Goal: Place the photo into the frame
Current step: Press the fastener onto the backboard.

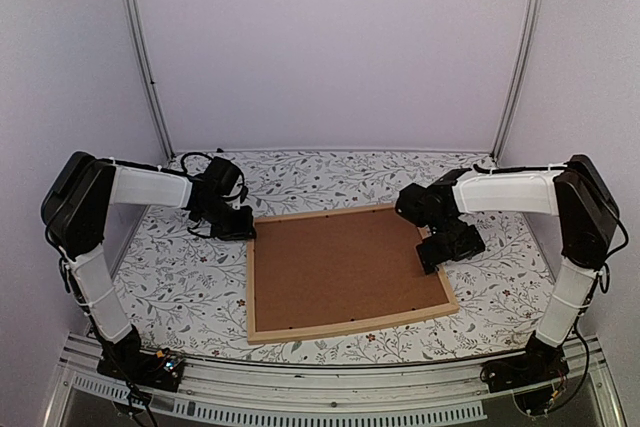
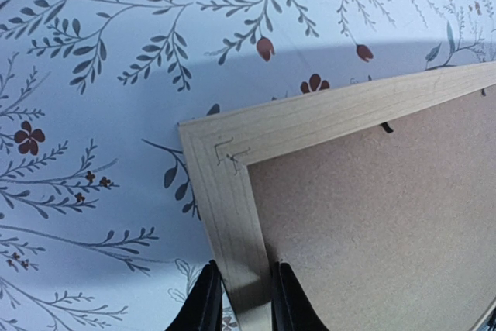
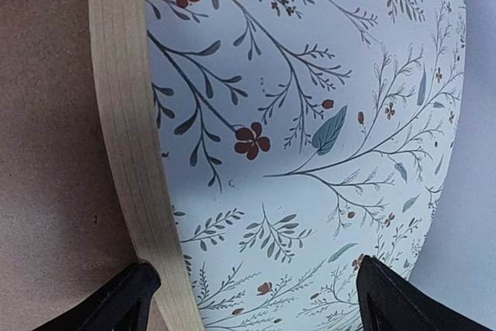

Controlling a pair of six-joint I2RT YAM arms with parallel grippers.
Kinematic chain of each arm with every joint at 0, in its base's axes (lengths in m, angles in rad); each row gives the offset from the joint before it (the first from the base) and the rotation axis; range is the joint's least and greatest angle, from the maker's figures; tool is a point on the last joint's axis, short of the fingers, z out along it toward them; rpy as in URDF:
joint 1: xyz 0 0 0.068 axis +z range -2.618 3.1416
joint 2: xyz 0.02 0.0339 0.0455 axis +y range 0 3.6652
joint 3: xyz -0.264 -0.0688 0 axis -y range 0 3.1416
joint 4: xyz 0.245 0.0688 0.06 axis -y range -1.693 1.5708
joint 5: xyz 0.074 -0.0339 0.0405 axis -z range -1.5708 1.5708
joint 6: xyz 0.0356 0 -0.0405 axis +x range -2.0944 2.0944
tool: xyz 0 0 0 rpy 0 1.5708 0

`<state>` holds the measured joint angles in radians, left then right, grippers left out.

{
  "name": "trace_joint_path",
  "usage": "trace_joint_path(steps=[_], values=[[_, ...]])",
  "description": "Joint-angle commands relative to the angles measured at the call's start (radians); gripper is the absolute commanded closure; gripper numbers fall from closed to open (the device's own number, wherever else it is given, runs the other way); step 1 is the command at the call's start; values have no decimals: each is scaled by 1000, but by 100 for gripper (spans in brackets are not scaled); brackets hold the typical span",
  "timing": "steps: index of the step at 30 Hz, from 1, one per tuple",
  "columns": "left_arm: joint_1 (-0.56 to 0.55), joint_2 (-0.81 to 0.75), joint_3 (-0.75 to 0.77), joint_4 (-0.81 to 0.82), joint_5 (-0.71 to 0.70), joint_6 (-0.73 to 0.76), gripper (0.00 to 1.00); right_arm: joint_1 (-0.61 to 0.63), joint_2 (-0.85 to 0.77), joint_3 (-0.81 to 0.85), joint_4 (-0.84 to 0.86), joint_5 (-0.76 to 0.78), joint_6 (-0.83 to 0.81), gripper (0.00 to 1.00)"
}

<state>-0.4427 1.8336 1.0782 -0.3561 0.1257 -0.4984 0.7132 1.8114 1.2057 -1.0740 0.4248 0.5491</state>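
Note:
The frame (image 1: 350, 327) of light wood bars lies flat mid-table, back side up, with a plain brown backing board (image 1: 345, 267) filling it. The photo is not in view. My left gripper (image 1: 240, 227) is at the frame's far left corner. In the left wrist view its gripper (image 2: 246, 300) straddles the frame's left bar (image 2: 225, 207), one finger on each side, closed against it. My right gripper (image 1: 440, 252) is at the frame's right bar. In the right wrist view it (image 3: 256, 300) is wide open, one finger over the board (image 3: 46, 153) by the bar (image 3: 128, 129), the other over the cloth.
A floral tablecloth (image 1: 190, 277) covers the table. White walls close in the back and sides, with two slanted aluminium posts (image 1: 145, 57) at the back corners. The arms' bases sit on a rail (image 1: 320, 397) at the near edge.

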Motion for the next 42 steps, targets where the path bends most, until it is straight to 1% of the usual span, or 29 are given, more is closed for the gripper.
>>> trace_joint_path(steps=[1, 10, 25, 36, 42], values=[[-3, 29, -27, 2, 4, 45, 80, 66, 93, -2, 59, -125, 39, 5], [-3, 27, -37, 6, 2, 44, 81, 104, 161, 32, 59, -119, 57, 5], [-3, 23, -49, 12, 9, 40, 81, 203, 324, 178, -8, -42, 102, 4], [-3, 29, -47, 18, 15, 42, 81, 267, 399, 249, -41, -12, 133, 4], [-4, 26, -48, 18, 15, 42, 81, 278, 410, 262, -48, -7, 137, 4]])
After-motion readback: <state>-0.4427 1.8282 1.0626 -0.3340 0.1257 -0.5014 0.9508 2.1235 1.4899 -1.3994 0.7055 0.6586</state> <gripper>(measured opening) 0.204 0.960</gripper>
